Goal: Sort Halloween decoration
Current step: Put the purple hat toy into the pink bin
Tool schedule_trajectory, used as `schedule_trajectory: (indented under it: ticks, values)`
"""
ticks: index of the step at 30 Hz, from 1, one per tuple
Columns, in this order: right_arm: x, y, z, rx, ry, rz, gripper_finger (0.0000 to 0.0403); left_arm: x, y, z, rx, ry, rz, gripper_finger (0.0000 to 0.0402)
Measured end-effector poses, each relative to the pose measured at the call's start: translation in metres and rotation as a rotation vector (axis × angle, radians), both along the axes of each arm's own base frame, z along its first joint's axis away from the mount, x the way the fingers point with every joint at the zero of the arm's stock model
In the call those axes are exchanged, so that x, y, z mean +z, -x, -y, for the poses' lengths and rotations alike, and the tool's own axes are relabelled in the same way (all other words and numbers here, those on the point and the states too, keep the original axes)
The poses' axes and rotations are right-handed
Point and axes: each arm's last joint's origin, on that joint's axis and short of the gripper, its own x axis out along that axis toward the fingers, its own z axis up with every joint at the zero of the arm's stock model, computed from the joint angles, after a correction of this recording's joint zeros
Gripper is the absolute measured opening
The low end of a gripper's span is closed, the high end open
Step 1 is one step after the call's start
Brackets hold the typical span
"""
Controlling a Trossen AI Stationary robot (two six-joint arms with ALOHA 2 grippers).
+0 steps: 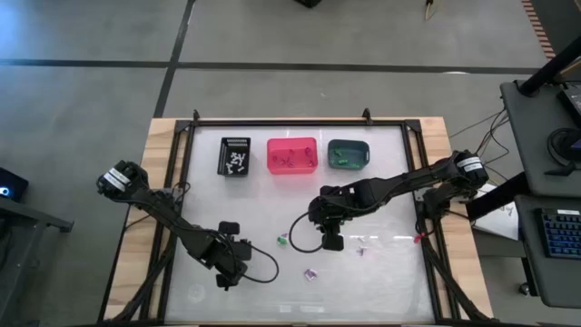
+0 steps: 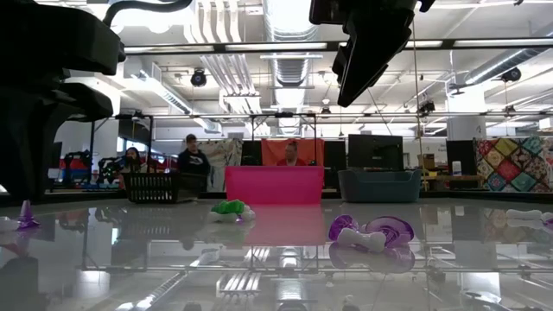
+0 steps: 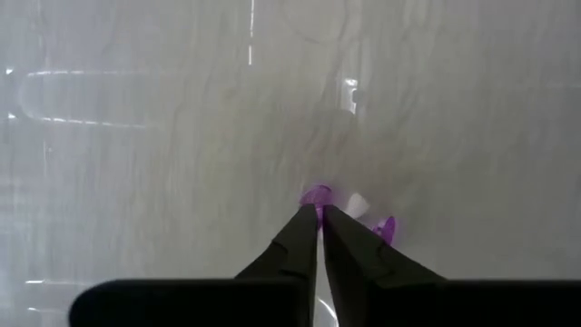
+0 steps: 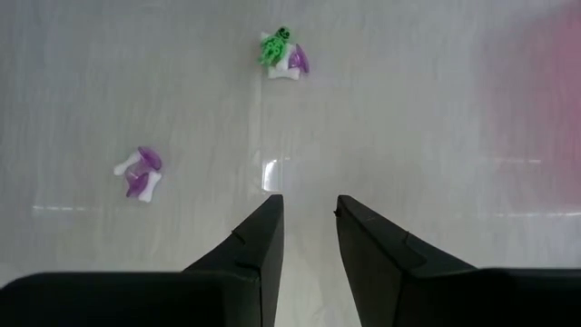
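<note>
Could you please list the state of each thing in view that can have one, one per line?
Left pincer: shut, tips at a purple trinket on the table.
Right pincer: open, empty, above bare table.
Black bin: holds white pieces.
Pink bin: holds some pieces.
Teal bin: holds green pieces.
Green trinket: loose on the table.

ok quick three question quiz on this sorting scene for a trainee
1. True or false: the left hand is shut.
2. Which bin sits between the other two: black, pink or teal?
3. What colour is the trinket at the left hand's tips?

Key: 1 true. 2 pink. 3 purple.
</note>
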Motion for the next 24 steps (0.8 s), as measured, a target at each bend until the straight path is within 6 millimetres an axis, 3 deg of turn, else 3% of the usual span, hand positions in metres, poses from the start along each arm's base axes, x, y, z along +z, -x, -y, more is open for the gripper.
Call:
schedule_trajectory:
  ticks: [10, 24]
  values:
    - [0.0, 0.0, 0.0, 0.0, 0.0, -0.001, 0.0102, 0.003, 0.001, -0.003, -0.017, -0.064, 0.013, 0.0]
    - [0.006, 0.006, 0.0, 0.002, 0.002, -0.011, 0.0098, 0.038, 0.01, -0.018, 0.005, -0.139, 0.16, 0.0]
